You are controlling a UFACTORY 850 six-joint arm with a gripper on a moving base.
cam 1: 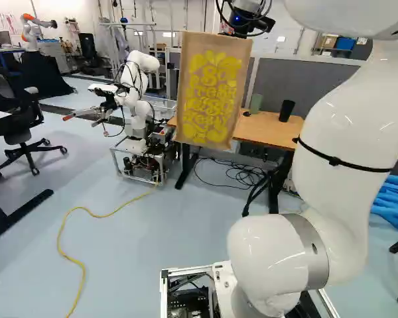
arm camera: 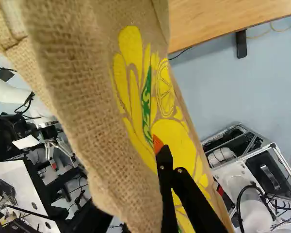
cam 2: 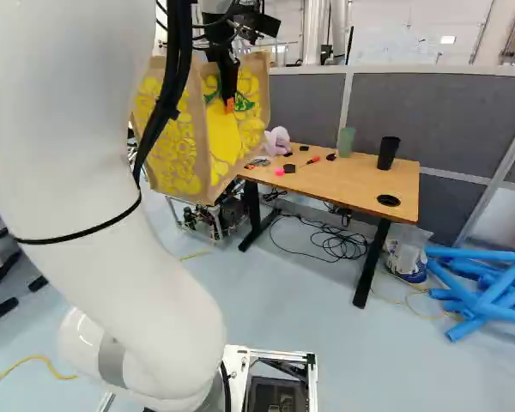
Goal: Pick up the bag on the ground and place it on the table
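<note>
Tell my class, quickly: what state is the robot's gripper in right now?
Gripper: closed, holding the burlap bag with yellow print up off the floor.

I counted 1 jute bag (cam 1: 212,99) and 1 wooden counter (cam 2: 360,178). On the counter there were 2 cups, i.e. 1 green cup (cam 2: 347,142) and 1 black cup (cam 2: 388,153), w/ 1 screwdriver (cam 2: 309,161) and 1 pink soft item (cam 2: 277,140). On the floor stood 1 plastic bag (cam 2: 405,249) and min. 1 office chair (cam 1: 16,126). Of blue tubes (cam 2: 472,254) there were several, exact no. unclear. Another robot (cam 1: 138,73) stood nearby, qty. 1, plus 1 white-orange arm (cam 1: 29,31) in the back.
</note>
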